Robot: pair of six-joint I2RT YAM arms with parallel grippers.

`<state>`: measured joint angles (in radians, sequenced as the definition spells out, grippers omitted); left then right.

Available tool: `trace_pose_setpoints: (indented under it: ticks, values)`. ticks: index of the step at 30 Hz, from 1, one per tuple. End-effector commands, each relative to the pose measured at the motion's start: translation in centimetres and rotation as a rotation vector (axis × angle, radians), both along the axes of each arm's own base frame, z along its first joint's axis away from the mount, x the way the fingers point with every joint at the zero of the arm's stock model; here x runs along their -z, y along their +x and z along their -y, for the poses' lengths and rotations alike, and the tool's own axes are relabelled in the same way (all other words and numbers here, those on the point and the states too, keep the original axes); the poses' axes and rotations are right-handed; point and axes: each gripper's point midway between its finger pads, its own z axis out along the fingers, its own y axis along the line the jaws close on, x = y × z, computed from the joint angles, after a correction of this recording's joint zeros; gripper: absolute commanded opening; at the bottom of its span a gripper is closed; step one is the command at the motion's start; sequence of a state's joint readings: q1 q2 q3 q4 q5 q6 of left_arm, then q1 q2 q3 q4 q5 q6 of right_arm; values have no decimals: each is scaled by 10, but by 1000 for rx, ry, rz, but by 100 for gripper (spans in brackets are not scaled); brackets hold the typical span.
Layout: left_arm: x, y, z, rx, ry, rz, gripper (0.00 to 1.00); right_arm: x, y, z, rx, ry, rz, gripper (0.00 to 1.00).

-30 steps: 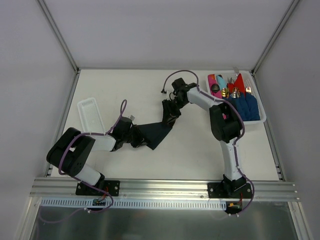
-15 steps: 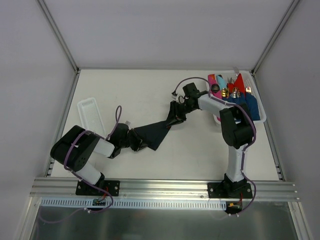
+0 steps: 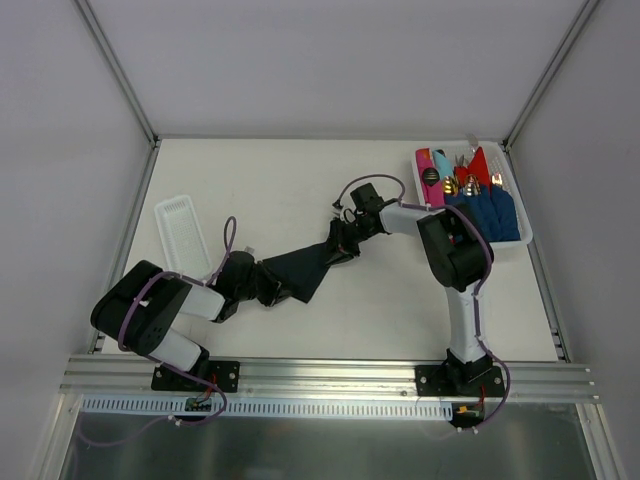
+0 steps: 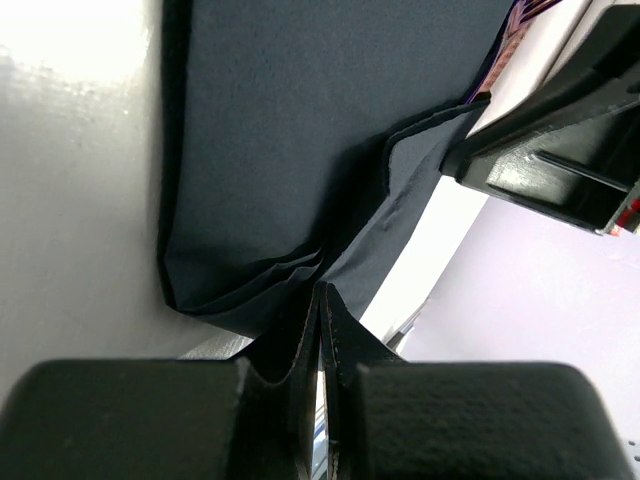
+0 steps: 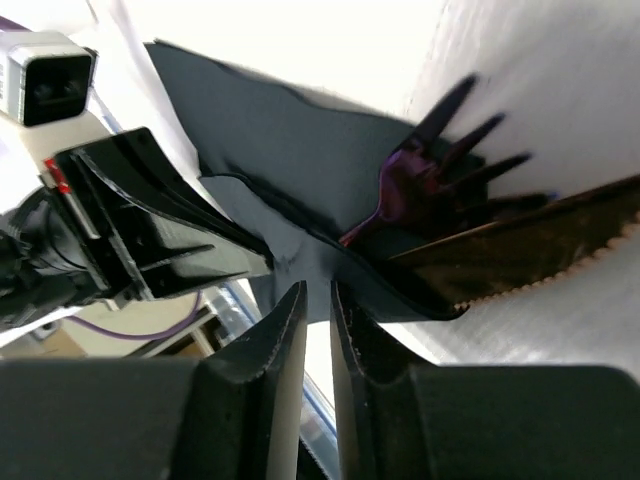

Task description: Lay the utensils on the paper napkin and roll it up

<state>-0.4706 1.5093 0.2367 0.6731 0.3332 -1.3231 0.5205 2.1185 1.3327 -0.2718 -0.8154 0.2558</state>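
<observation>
2 grippers pinch the thin near-black paper napkin (image 3: pixel 300 270), stretched across the table well left of the white plastic utensil bin (image 3: pixel 522 238). The left gripper (image 4: pixel 320 300) clamps its creased near corner, and the right gripper (image 5: pixel 318 295) apparently nips its far edge. Light, limp and easily torn, it is best held gently at folded edges.

The napkin (image 3: pixel 300 270) is plain near-black navy. The fork (image 5: pixel 420 170) is dark purple, the knife (image 5: pixel 540 240) glossy dark brown. The table (image 3: pixel 280 180) is off-white.
</observation>
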Motion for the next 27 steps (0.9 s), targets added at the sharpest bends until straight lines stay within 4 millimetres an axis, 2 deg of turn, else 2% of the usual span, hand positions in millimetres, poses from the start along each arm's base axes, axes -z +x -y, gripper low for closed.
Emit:
trace_pose_setpoints:
  ticks: [1, 15, 21, 27]
  values:
    - [60, -43, -42, -57, 221, -209, 0, -6, 7, -11, 18, 62, -15, 18]
    - [60, -40, -40, -58, 218, -207, 0, -16, 3, -19, 41, 139, -82, 18]
    - [61, -41, -41, -62, 220, -209, 0, 4, -2, -11, 58, 67, -111, 16]
    - [57, -38, -41, -54, 218, -185, 0, 18, 1, -2, 64, -35, -95, 15]
